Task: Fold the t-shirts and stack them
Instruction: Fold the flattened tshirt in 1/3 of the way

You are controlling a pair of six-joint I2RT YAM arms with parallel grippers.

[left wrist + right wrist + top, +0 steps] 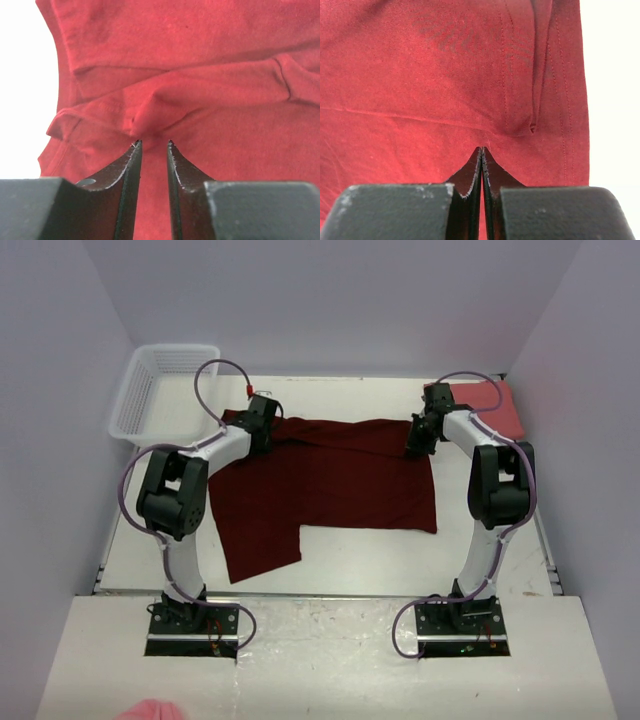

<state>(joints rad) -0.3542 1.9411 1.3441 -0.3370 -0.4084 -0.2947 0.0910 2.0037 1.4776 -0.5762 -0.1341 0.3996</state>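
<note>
The salmon t-shirt (pixel 500 405) is partly hidden behind the wrist of the right gripper (pixel 414 447). Ahead of the left gripper (pixel 152 144), the maroon t-shirt (pixel 200 90) is cut off by the frame, and a grip on it cannot be told.

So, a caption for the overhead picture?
Left gripper hovers partly open over, and right gripper pinches, the far edge of a dark maroon cloth t-shirt.

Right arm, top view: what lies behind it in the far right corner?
A salmon pink t-shirt lies flat on the table behind the right arm. The arm covers its near left part, so its full outline cannot be seen.
</note>
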